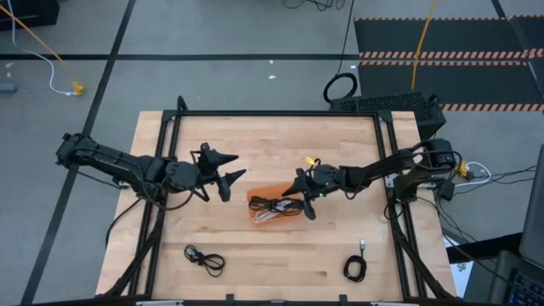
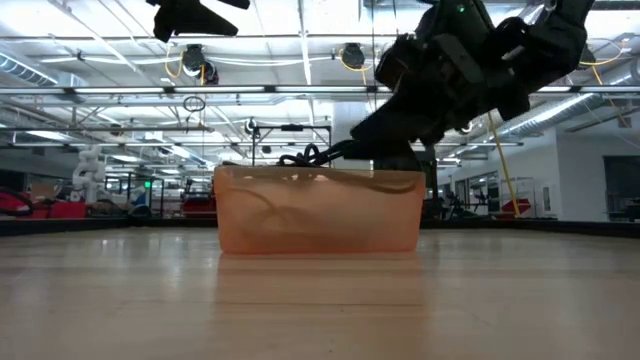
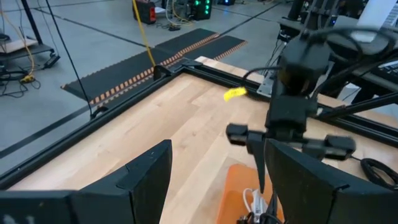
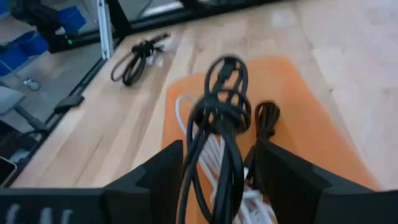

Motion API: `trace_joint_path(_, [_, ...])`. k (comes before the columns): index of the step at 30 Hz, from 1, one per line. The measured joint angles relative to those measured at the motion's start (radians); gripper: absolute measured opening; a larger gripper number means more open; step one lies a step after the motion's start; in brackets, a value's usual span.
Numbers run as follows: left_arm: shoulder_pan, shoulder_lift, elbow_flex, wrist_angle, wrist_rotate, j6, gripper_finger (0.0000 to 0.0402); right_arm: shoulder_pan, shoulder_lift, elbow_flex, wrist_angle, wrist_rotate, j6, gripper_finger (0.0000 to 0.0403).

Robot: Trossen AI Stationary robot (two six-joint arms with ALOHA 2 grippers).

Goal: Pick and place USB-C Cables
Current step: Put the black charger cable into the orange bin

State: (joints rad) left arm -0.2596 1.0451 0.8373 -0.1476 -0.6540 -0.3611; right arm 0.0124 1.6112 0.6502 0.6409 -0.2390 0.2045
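Both arms are matte black, jointed and boxy, each gripper (image 1: 219, 172) ending in two flat, tapering dark fingers (image 3: 146, 177).

The high view looks straight down on the whole table (image 1: 272, 255). The low view sits at tabletop level, close to the orange tray (image 2: 318, 212). Both wrist views look forward and share that tray.

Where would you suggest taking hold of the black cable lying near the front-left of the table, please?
Grip the black cable across its bundled middle, coming straight down from above. It lies flat in a loose coil on the bare table, so the strands gather there and nothing crowds it. The left tool, open and nearer, suits best.
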Motion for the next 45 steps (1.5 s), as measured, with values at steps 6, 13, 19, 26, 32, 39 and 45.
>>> trace_joint_path(6, [0.000,0.000,0.000,-0.001,0.000,0.000,0.0257,-0.001,-0.096,0.000,-0.054,0.003,-0.015,0.0229])
trace_joint_path(13, [0.000,0.000,0.000,-0.008,0.000,-0.001,0.0257,0.017,-0.216,0.000,-0.201,-0.001,0.134,0.0230])
trace_joint_path(19, [0.000,0.000,0.000,-0.016,0.000,-0.001,0.0257,0.097,-0.272,0.000,-0.318,-0.102,0.421,0.0227])
trace_joint_path(26, [0.000,0.000,0.000,-0.017,0.000,0.005,0.0257,0.294,-0.253,0.000,-0.340,-0.074,0.687,0.0226])
trace_joint_path(32, [0.000,0.000,0.000,-0.017,0.000,0.008,0.0257,0.454,-0.238,0.000,-0.403,-0.047,0.928,0.0226])
trace_joint_path(39, [0.000,0.000,0.000,-0.017,0.000,0.008,0.0257,0.616,-0.236,0.000,-0.489,-0.049,1.164,0.0226])
trace_joint_path(45, [0.000,0.000,0.000,-0.015,0.000,0.005,0.0257,0.688,-0.236,0.000,-0.611,-0.047,1.219,0.0226])
